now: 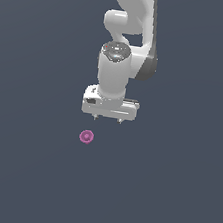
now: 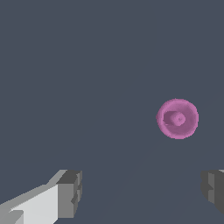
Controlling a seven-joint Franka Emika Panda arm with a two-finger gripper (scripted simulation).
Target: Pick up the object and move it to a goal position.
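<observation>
The object (image 1: 86, 136) is a small round pink-magenta disc with a small raised nub in the middle, lying on the dark grey surface. It also shows in the wrist view (image 2: 177, 118). My white gripper (image 1: 108, 119) hangs pointing down, above the disc and a little toward the exterior view's right of it. Its jaws are wide apart and empty. In the wrist view the gripper (image 2: 142, 192) shows two grey fingertips (image 2: 70, 192), and the disc lies apart from them, not between them.
The dark grey surface (image 1: 23, 171) fills both views. The white arm (image 1: 128, 30) rises behind the gripper toward the top of the exterior view.
</observation>
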